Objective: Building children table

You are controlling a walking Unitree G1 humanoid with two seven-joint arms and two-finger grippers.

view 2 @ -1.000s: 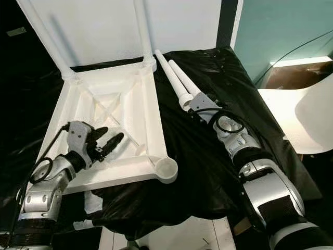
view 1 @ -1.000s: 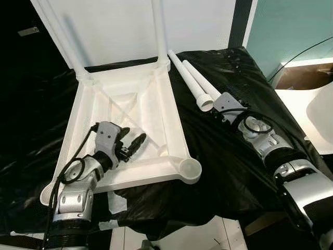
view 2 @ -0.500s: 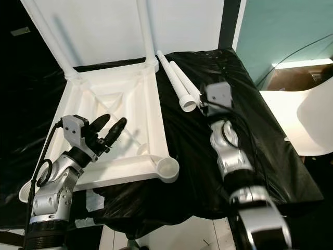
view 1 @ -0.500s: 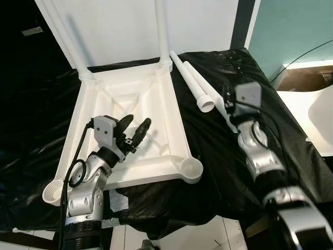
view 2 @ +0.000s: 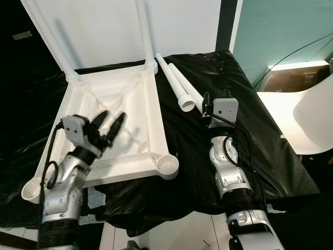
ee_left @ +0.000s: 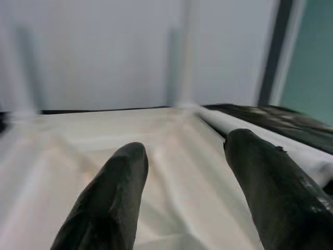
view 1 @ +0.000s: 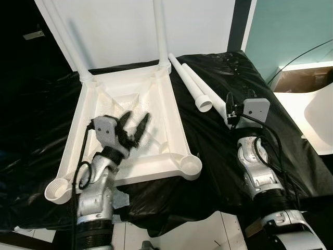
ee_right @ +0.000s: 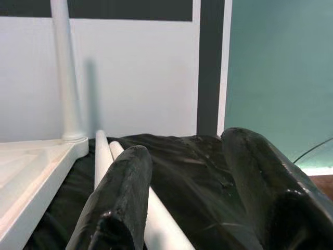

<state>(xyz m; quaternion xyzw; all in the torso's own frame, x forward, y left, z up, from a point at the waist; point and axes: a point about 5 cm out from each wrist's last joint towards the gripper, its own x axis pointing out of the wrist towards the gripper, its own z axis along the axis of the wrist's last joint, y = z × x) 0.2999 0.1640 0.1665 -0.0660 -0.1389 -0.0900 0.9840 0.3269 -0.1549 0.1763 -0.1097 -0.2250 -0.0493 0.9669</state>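
A white plastic table top [view 1: 174, 112] lies upside down on a black sheet. Two white legs stand upright in its far corner sockets [view 1: 160, 31]. Its near right socket [view 1: 191, 165] and near left socket [view 1: 56, 188] stand open. Two loose white legs [view 1: 190, 83] lie side by side on the sheet, right of the top. My left gripper [view 1: 138, 116] hovers open over the top's ribbed underside, holding nothing. My right gripper [view 2: 215, 96] is raised and open just behind the loose legs' near ends, apart from them. The right wrist view looks along both loose legs [ee_right: 104, 156].
A white panel [view 1: 114, 26] stands against the far edge. To the right are a white chair shell [view 1: 320, 114] and a brown box [view 1: 304, 78]. The black sheet [view 1: 218, 156] drapes over the near edge, with pale floor [view 1: 208, 234] below.
My right arm has lifted off the sheet and swung upright, its gripper drawing back from the loose legs' ends. My left gripper has risen off the top's underside and tilted upward.
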